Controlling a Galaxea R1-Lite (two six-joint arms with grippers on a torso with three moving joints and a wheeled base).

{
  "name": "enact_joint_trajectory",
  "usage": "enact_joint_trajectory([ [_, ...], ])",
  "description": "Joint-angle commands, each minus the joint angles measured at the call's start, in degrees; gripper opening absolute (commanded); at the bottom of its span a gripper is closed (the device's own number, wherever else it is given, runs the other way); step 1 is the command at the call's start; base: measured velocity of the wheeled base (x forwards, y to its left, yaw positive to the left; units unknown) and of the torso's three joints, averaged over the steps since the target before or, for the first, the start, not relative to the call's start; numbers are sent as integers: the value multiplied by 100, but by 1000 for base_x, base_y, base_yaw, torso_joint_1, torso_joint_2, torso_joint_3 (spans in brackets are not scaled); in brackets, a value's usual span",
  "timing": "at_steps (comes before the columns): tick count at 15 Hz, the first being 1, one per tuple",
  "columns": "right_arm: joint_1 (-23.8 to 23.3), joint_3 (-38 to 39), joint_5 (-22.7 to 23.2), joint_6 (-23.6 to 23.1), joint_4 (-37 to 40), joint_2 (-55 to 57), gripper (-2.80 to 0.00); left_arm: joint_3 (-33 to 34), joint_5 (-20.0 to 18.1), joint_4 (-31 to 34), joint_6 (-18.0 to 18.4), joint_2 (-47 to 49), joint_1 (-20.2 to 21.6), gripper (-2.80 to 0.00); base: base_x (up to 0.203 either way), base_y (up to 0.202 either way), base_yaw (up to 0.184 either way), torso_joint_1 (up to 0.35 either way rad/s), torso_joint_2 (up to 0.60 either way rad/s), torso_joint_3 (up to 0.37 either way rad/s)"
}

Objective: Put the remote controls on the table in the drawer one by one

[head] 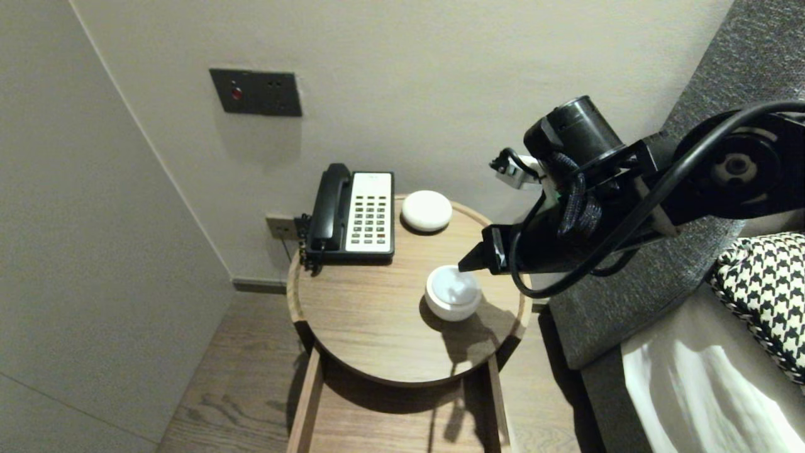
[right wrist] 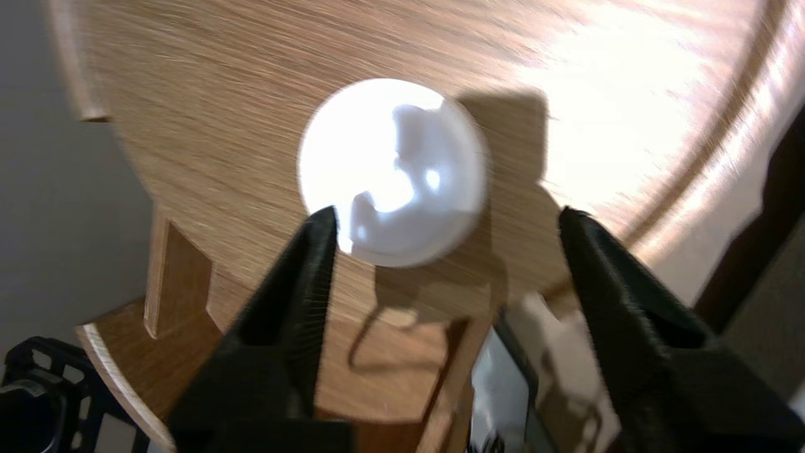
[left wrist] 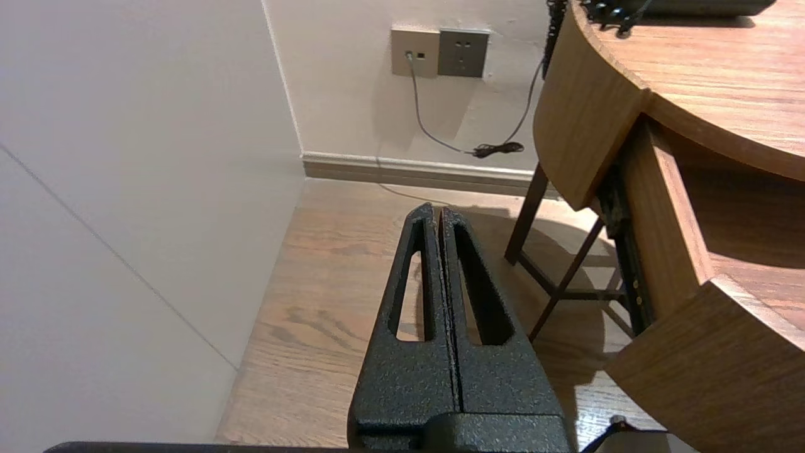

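Right gripper (right wrist: 446,214) over upright white bowl (right wrist: 393,170)

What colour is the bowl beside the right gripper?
The bowl is white, clearest in the head view.

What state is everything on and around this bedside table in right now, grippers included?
White bowl: upright, uncovered, standing free on the table.
White round disc: lying flat beside the phone.
Handset: on its cradle.
Drawer: pulled open.
Right gripper: open, just over that bowl.
Left gripper: shut, parked low beside the table.
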Motion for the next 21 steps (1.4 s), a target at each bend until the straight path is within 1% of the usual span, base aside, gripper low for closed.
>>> enact_joint_trajectory([
  [1, 271, 279, -263, 2, -328, -103, 0, 0, 4, 0, -1, -2, 1, -280, 0, 0, 0, 0, 0, 0],
  [3, 476, 498, -508, -63, -725, -82, 0, 0, 4, 0, 7, -2, 1, -280, 0, 0, 0, 0, 0, 0],
  [5, 539, 602, -530, -150, -925, -54, 0, 0, 4, 0, 8, -2, 1, -280, 0, 0, 0, 0, 0, 0],
  [7, 553, 602, -543, -178, -961, 7, 0, 0, 4, 0, 8, -2, 1, -280, 0, 0, 0, 0, 0, 0],
  [9, 559, 597, -690, -264, -976, 83, 0, 0, 4, 0, 1, -2, 1, -280, 0, 0, 0, 0, 0, 0],
  [10, 559, 613, -822, -285, -1061, 165, 0, 0, 4, 0, 0, -2, 1, -280, 0, 0, 0, 0, 0, 0],
  [12, 550, 653, -933, -287, -1336, 296, 0, 0, 4, 0, -1, -2, 1, -280, 0, 0, 0, 0, 0, 0],
  [14, 549, 639, -927, -295, -1474, 323, 0, 0, 4, 0, -1, -2, 1, -280, 0, 0, 0, 0, 0, 0],
  [21, 550, 655, -936, -295, -1475, 427, 0, 0, 4, 0, -1, -2, 1, -280, 0, 0, 0, 0, 0, 0],
])
